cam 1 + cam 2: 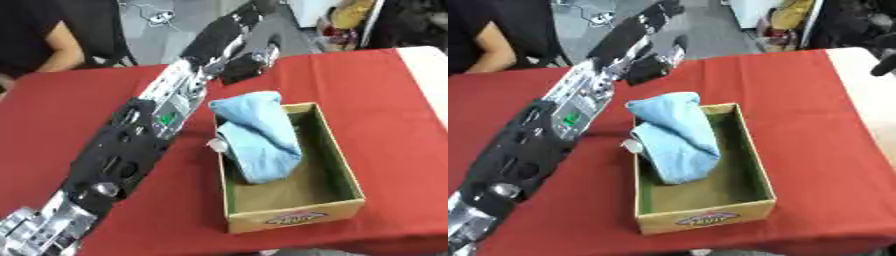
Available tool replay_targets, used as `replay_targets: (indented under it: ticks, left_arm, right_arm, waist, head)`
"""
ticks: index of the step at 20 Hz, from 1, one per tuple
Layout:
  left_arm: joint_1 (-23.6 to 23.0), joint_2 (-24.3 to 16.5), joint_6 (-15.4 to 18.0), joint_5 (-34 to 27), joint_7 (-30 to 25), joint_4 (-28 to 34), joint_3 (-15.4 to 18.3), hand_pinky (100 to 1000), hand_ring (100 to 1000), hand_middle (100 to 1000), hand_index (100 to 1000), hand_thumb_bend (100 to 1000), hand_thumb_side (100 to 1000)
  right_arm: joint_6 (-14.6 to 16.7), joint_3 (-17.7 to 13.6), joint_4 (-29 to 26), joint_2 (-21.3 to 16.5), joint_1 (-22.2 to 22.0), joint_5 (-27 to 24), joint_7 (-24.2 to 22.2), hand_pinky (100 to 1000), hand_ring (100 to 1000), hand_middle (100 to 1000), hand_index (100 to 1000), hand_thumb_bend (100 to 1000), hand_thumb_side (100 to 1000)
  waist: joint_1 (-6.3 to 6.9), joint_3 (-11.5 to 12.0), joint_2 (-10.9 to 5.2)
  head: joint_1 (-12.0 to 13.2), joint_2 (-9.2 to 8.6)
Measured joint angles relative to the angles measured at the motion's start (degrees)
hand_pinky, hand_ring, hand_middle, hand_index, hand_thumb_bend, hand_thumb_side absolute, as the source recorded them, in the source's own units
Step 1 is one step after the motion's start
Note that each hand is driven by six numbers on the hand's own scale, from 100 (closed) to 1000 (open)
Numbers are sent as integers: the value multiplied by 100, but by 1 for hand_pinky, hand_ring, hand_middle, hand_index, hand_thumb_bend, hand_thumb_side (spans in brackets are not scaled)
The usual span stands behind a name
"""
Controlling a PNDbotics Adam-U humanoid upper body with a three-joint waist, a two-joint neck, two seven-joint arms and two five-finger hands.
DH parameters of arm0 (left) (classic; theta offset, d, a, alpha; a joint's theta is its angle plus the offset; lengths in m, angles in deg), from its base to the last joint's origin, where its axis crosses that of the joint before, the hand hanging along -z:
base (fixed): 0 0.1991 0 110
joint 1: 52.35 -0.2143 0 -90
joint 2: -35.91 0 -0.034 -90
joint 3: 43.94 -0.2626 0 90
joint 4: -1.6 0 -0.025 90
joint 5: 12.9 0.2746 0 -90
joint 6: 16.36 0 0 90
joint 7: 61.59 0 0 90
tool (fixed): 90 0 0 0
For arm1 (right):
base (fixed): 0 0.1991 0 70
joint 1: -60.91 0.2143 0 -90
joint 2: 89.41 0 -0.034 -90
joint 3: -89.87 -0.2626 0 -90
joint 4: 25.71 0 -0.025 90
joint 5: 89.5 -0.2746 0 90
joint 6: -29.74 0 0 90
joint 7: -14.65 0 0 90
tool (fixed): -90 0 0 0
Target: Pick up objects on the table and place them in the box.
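An open cardboard box (337, 165) stands on the red tablecloth, right of centre. A light blue cloth (260, 134) lies in its far left part, bunched up and draped over the far left corner. A small pale thing (216, 145) sits against the outside of the box's left wall. My left arm (149, 130) stretches from the lower left corner up past the box. Its hand (248, 64) hangs over the table just beyond the box's far left corner, dark with a silver part showing. I cannot make out whether it holds anything.
The red table (367, 90) runs to a pale edge (429, 75) at the right. A person sits at the far left behind the table. A dark shape (883, 62) shows at the right edge of the right eye view. Clutter lies beyond the far edge.
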Motion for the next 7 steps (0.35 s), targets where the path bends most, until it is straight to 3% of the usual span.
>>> replay_targets:
  ticks: [3,6,7]
  left_arm:
    - [-627,-313,-39,-276,696,573,411,732,879,1000,981,100,989]
    - [-1453,-660,-175,-407,1293,1403,1121,716,867,975,957,100,997]
    - [-1726,-734,-256,-412,1466,1702,1391,710,861,967,939,100,878]
  right_arm:
    - [5,-20,0,0,1,38,71,623,808,834,972,100,674]
    - [20,-52,0,-2,0,90,117,624,809,833,972,100,675]
    - [26,-61,0,-4,-2,103,139,623,808,833,972,100,676]
  waist:
    - [0,12,18]
    - [-10,85,48]
    - [-22,113,54]
  head:
    - [-131,0]
    - [-291,1]
    - [-334,1]
